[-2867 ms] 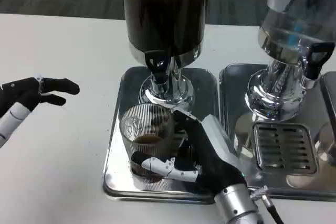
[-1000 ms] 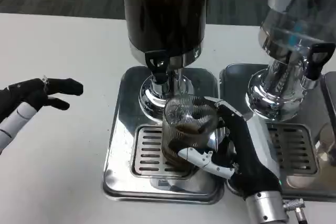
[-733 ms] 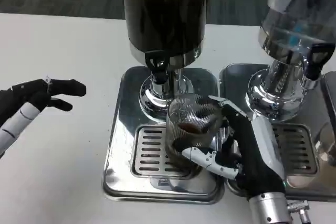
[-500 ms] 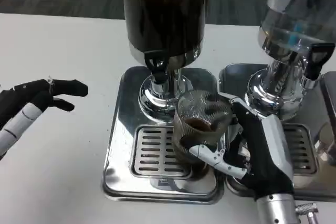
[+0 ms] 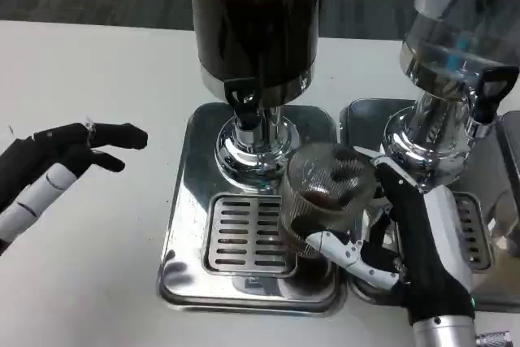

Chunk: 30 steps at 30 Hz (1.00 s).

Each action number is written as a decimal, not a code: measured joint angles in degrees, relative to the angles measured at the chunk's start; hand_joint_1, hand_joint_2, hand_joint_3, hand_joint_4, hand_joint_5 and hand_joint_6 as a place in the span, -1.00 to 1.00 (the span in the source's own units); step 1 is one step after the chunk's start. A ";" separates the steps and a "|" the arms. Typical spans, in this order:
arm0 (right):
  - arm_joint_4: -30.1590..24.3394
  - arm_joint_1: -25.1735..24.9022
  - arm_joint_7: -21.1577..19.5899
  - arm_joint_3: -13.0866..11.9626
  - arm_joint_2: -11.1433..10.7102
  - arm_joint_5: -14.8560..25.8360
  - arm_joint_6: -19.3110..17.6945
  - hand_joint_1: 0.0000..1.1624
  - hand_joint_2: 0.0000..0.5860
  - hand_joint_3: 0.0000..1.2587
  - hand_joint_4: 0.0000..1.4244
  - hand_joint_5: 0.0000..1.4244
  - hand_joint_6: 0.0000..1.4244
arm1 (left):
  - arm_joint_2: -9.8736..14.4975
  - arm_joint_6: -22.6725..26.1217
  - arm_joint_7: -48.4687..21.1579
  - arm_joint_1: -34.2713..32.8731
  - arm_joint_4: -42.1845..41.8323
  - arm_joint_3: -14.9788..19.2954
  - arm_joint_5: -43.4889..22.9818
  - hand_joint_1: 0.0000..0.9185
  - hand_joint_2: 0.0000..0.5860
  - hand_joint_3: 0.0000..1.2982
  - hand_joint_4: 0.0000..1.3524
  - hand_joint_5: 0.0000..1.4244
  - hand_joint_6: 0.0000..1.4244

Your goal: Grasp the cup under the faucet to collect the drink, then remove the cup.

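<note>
The left hand (image 5: 61,156) hovers over the white counter (image 5: 97,71) with fingers apart, holding nothing, well clear of the faucet (image 5: 242,97). The right hand (image 5: 402,237) grips the tilted cup (image 5: 325,197), dark drink inside, right of the faucet over the tray (image 5: 183,201) edge. Open counter lies nearer the robot; the second dispenser (image 5: 455,54) crowds the right.

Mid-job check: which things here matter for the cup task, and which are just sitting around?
In the job:
ribbed glass cup of dark drink
right hand holding it
dark-filled dispenser's black faucet
steel drip tray

Lying about:
clear dispenser on the right
left hand, holding nothing
</note>
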 measured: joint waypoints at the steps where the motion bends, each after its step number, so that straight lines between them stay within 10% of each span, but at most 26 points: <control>1: -0.42 0.28 0.13 0.01 -0.25 0.01 0.00 0.22 -0.21 -0.19 -0.09 0.19 0.68 | 0.00 -0.27 0.00 0.00 0.00 -0.17 0.00 -1.00 -0.39 -0.34 -0.49 -0.62 -0.39; 30: -11.67 10.90 4.95 -0.60 -2.52 1.41 -0.35 0.22 -0.21 -0.17 -0.09 0.21 0.68 | -0.65 -3.65 -0.01 6.67 -5.97 -1.21 -0.15 -1.00 -0.39 -0.46 -0.62 -0.66 -0.41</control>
